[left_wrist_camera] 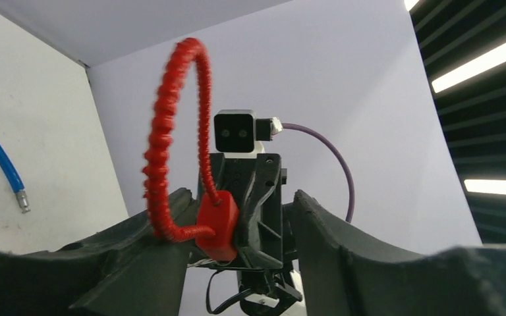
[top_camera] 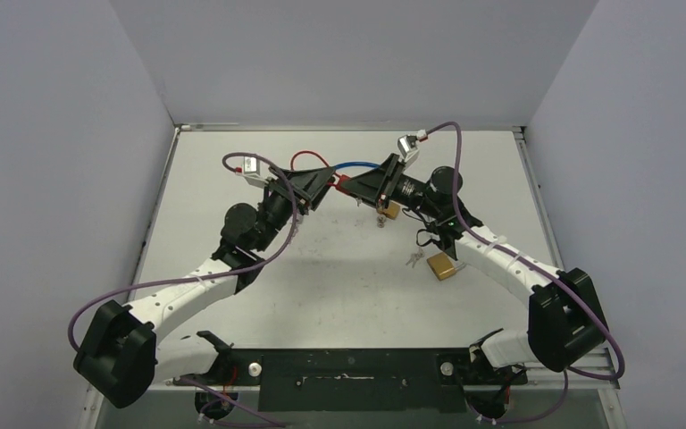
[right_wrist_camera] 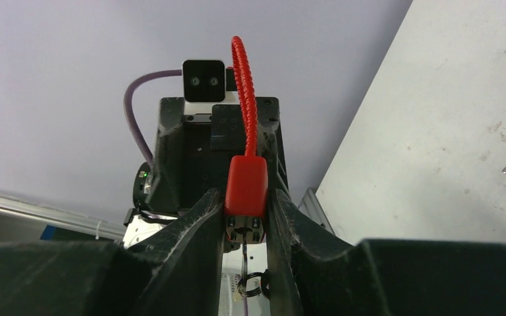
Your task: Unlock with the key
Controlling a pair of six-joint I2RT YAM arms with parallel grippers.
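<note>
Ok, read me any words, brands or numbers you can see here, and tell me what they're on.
No text is readable in any view.
On the nearer brass padlock: any stamp is too small to read.
On the red lock in the right claw: no lettering shows.

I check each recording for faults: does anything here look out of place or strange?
Nothing is spilled or broken. One oddity: the red lock, clamped in the right gripper, has a key ring dangling beneath, yet the left gripper faces it open, gripping nothing.
</note>
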